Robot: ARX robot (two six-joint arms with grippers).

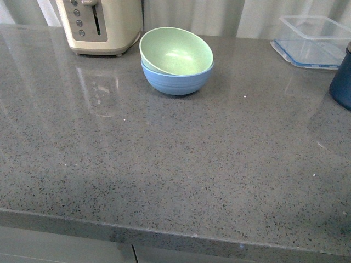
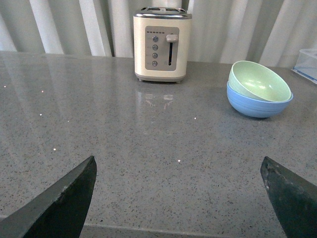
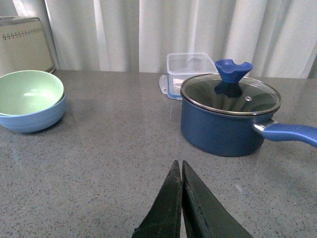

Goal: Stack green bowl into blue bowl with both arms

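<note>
Pale mint-green round plastic bowl (image 1: 176, 50) nested (tilted) inside light sky-blue round plastic bowl (image 1: 176, 80). Left gripper (image 2: 181, 198) spread wide; right gripper (image 3: 181, 198) clenched, empty.

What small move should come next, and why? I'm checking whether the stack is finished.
Probably just nudge the green bowl level: it sits tilted inside the blue bowl. The left gripper is open, the right gripper shut, both away from the bowls.
</note>
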